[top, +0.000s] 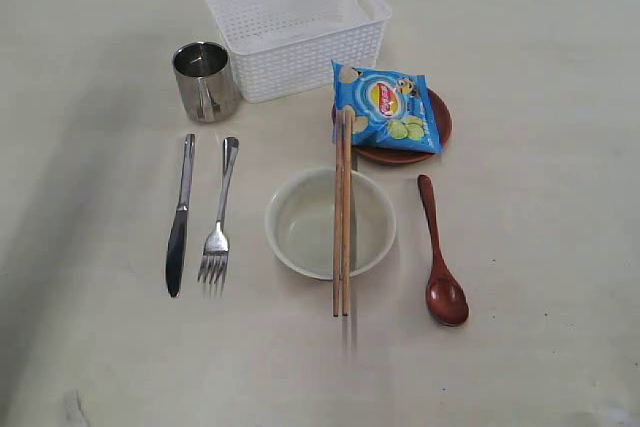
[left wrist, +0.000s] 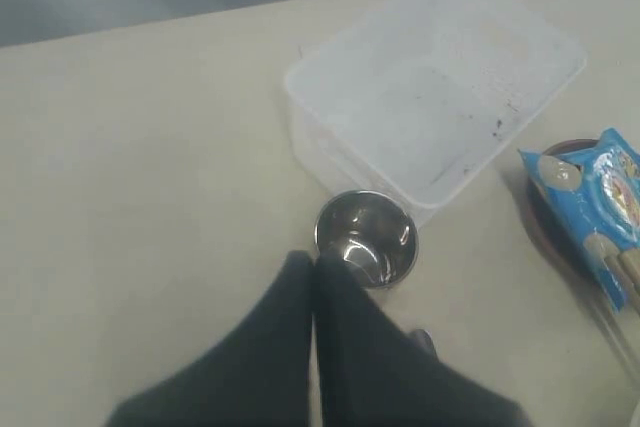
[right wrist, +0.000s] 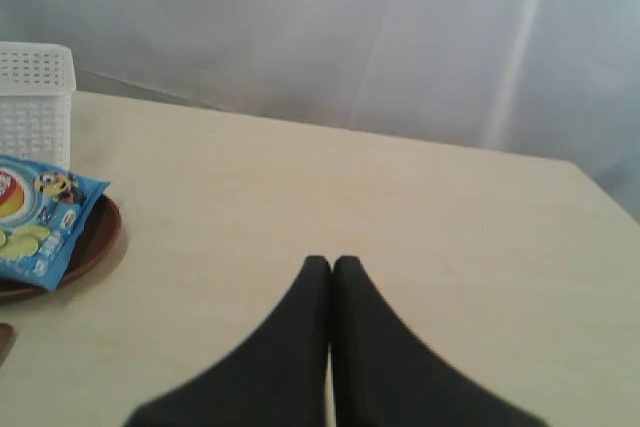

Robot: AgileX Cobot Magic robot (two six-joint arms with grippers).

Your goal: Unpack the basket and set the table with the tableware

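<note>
The white basket (top: 298, 27) stands empty at the back of the table (top: 90, 347). The tableware lies in front of it: steel cup (top: 205, 80), knife (top: 180, 215), fork (top: 219, 213), cream bowl (top: 330, 222) with chopsticks (top: 342, 212) across it, wooden spoon (top: 438, 254), brown plate (top: 440, 125). Of my arms, only the left shows in the exterior view. My left gripper (left wrist: 314, 262) is shut and empty, above the table beside the cup (left wrist: 366, 238) and near the basket (left wrist: 435, 82). My right gripper (right wrist: 331, 263) is shut and empty over bare table, to the side of the plate (right wrist: 95, 237).
A blue snack bag (top: 388, 107) lies on the brown plate, its edge under the chopsticks' far ends. It also shows as the blue bag (right wrist: 35, 227) in the right wrist view. A pale curtain hangs behind the table's far edge.
</note>
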